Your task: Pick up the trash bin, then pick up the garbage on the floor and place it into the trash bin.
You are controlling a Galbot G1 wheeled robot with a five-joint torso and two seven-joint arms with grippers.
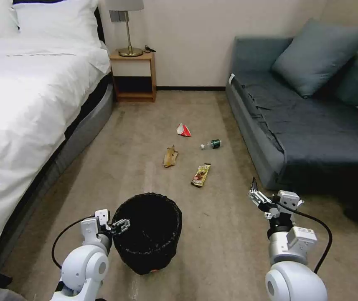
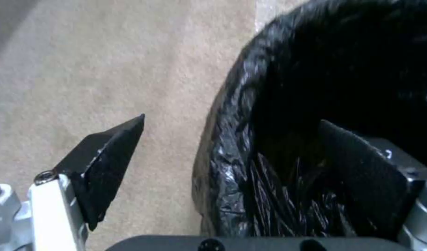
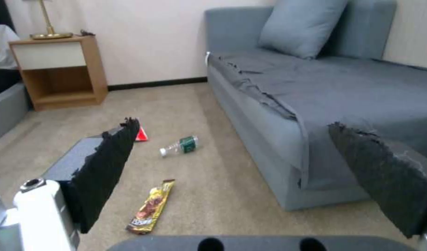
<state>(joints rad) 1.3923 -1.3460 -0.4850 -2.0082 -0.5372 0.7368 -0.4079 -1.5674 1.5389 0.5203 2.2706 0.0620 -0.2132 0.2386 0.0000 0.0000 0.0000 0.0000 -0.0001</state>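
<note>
The round black trash bin (image 1: 149, 234) with its black bag stands on the beige carpet floor (image 1: 220, 234) just ahead of me. My left gripper (image 1: 121, 225) is open and straddles the bin's near-left rim (image 2: 227, 139), one finger (image 2: 106, 164) outside and the other finger (image 2: 362, 174) inside. Farther ahead lie the garbage pieces: a red-and-white wrapper (image 1: 183, 130), a small clear bottle (image 1: 211, 144), a brown banana peel (image 1: 170, 156) and a yellow-brown snack wrapper (image 1: 201, 174). My right gripper (image 1: 257, 195) hangs open and holds nothing, with the bottle (image 3: 178, 145) and snack wrapper (image 3: 150, 207) beyond it.
A white bed (image 1: 20, 104) runs along the left. A grey sofa (image 1: 312, 125) lines the right, close to my right arm. A wooden nightstand (image 1: 133, 77) with a lamp stands at the far wall. Open carpet lies between bed and sofa.
</note>
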